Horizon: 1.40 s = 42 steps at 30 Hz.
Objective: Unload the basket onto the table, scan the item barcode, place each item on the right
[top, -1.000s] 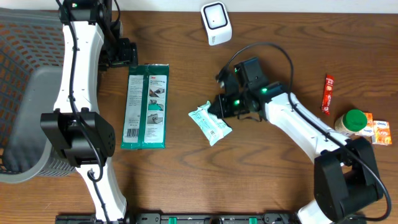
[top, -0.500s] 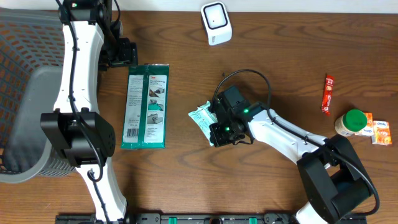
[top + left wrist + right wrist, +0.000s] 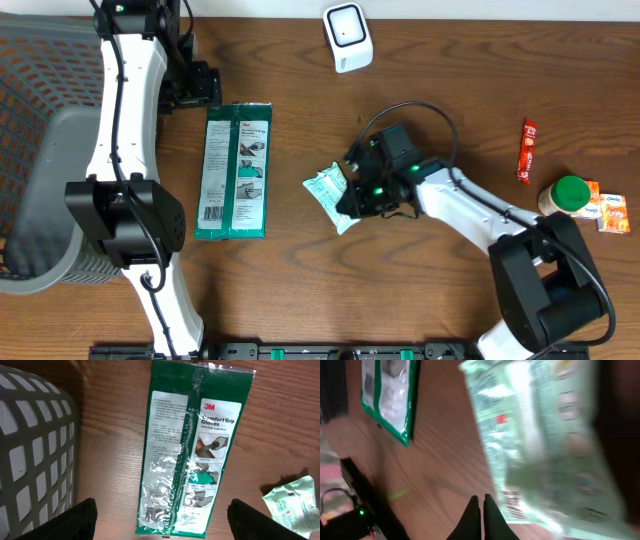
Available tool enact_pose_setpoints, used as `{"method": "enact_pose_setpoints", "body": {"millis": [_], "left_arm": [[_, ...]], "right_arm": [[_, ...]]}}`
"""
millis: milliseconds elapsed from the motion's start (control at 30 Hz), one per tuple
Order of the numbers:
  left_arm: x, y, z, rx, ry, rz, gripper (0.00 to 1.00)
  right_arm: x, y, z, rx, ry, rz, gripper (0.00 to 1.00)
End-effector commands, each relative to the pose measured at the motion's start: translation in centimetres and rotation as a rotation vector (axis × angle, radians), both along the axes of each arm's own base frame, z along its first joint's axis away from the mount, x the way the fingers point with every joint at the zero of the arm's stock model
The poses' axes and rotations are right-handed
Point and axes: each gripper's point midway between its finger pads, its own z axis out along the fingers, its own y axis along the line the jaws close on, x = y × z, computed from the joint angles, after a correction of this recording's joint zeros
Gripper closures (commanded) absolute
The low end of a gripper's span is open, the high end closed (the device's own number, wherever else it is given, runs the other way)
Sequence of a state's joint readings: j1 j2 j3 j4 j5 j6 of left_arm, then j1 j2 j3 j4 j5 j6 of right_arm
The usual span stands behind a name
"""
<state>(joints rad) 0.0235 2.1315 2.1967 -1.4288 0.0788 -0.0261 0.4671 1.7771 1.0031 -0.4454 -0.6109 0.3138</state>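
A pale green crinkled packet (image 3: 332,192) lies on the wooden table near the middle. In the right wrist view the packet (image 3: 545,445) is blurred, with a barcode (image 3: 512,502) near its lower edge. My right gripper (image 3: 348,200) is at the packet's right edge. Its fingers (image 3: 482,510) are shut together beside the barcode with nothing between them. The white scanner (image 3: 347,37) stands at the back. My left gripper (image 3: 208,88) is open above the top end of a green glove pack (image 3: 235,170), whose barcode (image 3: 156,515) shows between the wide-spread fingers (image 3: 75,520).
A grey mesh basket (image 3: 45,150) fills the left side, and its wall (image 3: 30,450) is close to the left gripper. At the right edge lie a red sachet (image 3: 527,150), a green-lidded jar (image 3: 567,195) and orange packets (image 3: 608,210).
The right gripper dipped toward the table's front beside the pale packet, then came back a little. The packet stays about where it was. The left arm has not moved.
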Motion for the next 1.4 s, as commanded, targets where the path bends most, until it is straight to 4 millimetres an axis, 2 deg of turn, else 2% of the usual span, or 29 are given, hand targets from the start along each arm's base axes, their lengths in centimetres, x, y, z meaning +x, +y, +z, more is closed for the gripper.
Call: {"method": "enact_pose_setpoints", "body": {"millis": [0, 233, 500, 667, 767, 833, 933, 1033, 1067, 1133, 1233, 1333, 1367], "left_arm": [[-0.2, 0.2, 1.1, 0.006, -0.024, 0.006, 0.16], [-0.2, 0.2, 1.1, 0.006, -0.024, 0.006, 0.16], [-0.2, 0.2, 1.1, 0.006, -0.024, 0.006, 0.16], [-0.2, 0.2, 1.1, 0.006, -0.024, 0.006, 0.16], [-0.2, 0.2, 1.1, 0.006, -0.024, 0.006, 0.16], [-0.2, 0.2, 1.1, 0.006, -0.024, 0.006, 0.16], [-0.2, 0.2, 1.1, 0.006, -0.024, 0.006, 0.16], [-0.2, 0.2, 1.1, 0.006, -0.024, 0.006, 0.16], [-0.2, 0.2, 1.1, 0.006, -0.024, 0.006, 0.16], [-0.2, 0.2, 1.1, 0.006, -0.024, 0.006, 0.16], [-0.3, 0.2, 1.1, 0.006, -0.023, 0.006, 0.16], [-0.2, 0.2, 1.1, 0.006, -0.024, 0.006, 0.16], [-0.2, 0.2, 1.1, 0.006, -0.024, 0.006, 0.16]], "right_arm": [[0.4, -0.8, -0.5, -0.025, 0.005, -0.021, 0.99], [-0.4, -0.5, -1.3, -0.078, -0.009, 0.001, 0.99], [-1.6, -1.4, -3.6, -0.205, -0.011, -0.038, 0.99], [-2.0, -0.8, -3.4, -0.194, -0.004, -0.033, 0.99], [-1.8, 0.4, -1.6, -0.116, -0.020, 0.001, 0.97], [-1.3, 1.5, 1.0, -0.026, -0.060, 0.053, 0.91], [0.3, 1.7, 4.9, 0.037, -0.162, 0.074, 0.82], [1.8, 1.2, 7.7, 0.058, -0.265, 0.070, 0.62], [3.0, 0.5, 8.5, 0.033, -0.317, 0.035, 0.50], [4.3, -0.4, 8.3, -0.030, -0.371, -0.007, 0.43], [5.7, -1.4, 7.0, -0.141, -0.438, -0.016, 0.43], [5.8, -1.1, 5.2, -0.184, -0.447, 0.031, 0.45], [5.6, -0.7, 3.5, -0.200, -0.432, 0.066, 0.46]]}}
